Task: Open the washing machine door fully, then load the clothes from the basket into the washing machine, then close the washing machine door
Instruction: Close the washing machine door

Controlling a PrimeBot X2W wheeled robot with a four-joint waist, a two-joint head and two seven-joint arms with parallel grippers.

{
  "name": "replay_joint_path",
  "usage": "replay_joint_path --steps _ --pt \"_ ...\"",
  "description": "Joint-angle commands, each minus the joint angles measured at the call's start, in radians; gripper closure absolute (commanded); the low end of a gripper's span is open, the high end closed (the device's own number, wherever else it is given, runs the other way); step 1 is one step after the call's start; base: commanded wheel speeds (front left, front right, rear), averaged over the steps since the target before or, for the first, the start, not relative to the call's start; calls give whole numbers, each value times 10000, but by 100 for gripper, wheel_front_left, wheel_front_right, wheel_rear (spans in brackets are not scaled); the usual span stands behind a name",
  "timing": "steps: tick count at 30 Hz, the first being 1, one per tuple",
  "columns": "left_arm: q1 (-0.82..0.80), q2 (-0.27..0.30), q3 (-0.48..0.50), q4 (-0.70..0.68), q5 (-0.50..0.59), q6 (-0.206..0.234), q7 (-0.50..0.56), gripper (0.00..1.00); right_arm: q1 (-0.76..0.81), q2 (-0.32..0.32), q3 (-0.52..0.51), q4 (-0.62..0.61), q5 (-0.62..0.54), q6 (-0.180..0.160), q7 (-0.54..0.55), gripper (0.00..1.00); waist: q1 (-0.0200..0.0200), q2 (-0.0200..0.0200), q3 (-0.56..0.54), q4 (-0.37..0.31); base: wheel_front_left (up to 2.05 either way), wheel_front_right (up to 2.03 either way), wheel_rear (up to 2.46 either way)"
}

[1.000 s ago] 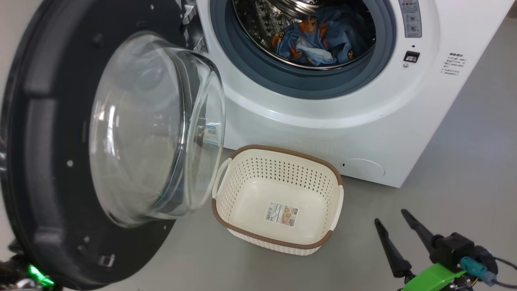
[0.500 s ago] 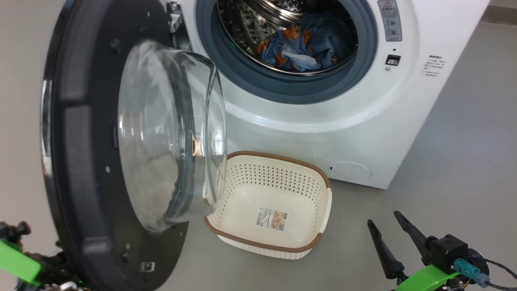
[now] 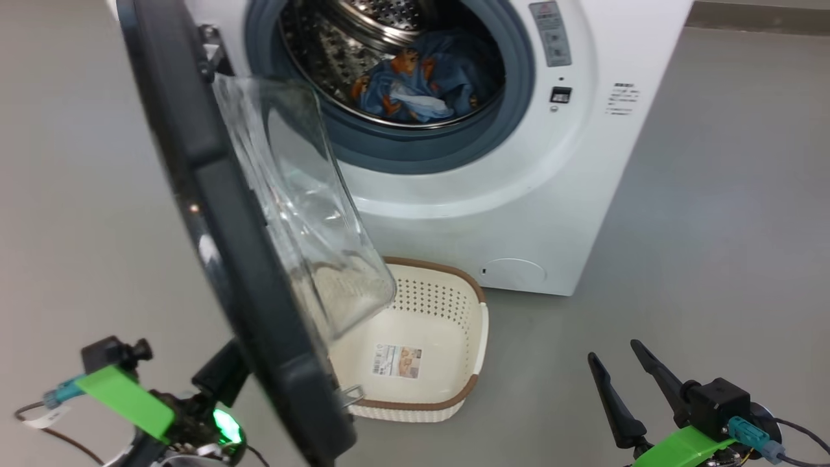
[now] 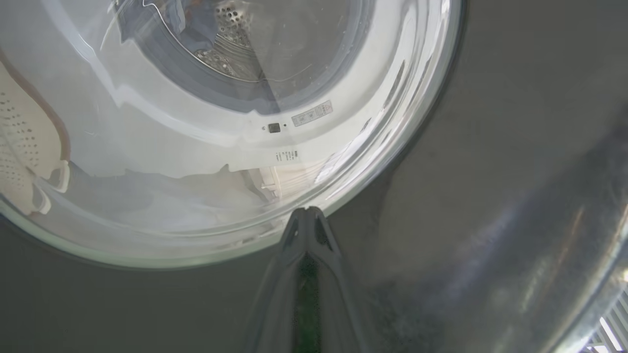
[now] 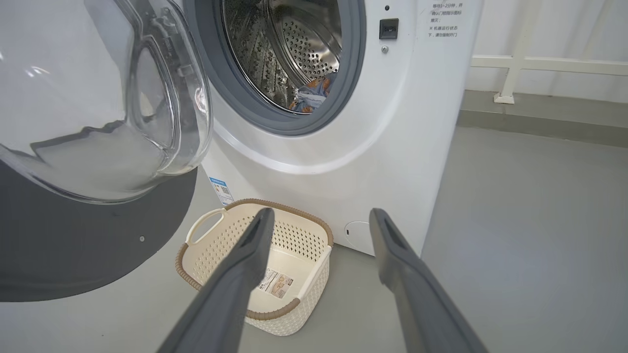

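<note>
Left gripper (image 4: 306, 211), fingers together, touching washing machine door (image 3: 220, 214); right gripper (image 3: 613, 349) hanging spread; clothes (image 3: 421, 84) lying inside washing machine (image 3: 519, 214).

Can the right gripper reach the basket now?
Probably yes: the right gripper is open, bare floor lies between it and the basket, and the door stands to the left.

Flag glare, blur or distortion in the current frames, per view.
Head view: the glass bowl of the washing machine door warps the basket wall behind it; small glints on the black rim. Left wrist view: hazy and low-contrast, glass bends the washing machine front, left fingers soft. Right wrist view: sharpest; bowl mirrors pale surroundings, right fingers slightly blurred.
</note>
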Motion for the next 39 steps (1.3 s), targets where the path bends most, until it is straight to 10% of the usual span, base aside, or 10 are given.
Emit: replay_joint_path --steps 1,39 --pt "-287 110 -45 -378 -61 -44 17 100 68 -63 221 -248 -46 16 -120 0 0 0 -49 -343 0 0 0" --pt "-5025 109 -2292 3552 877 -44 -5055 100 -418 15 377 -210 -50 16 -120 0 0 0 443 -2720 0 0 0"
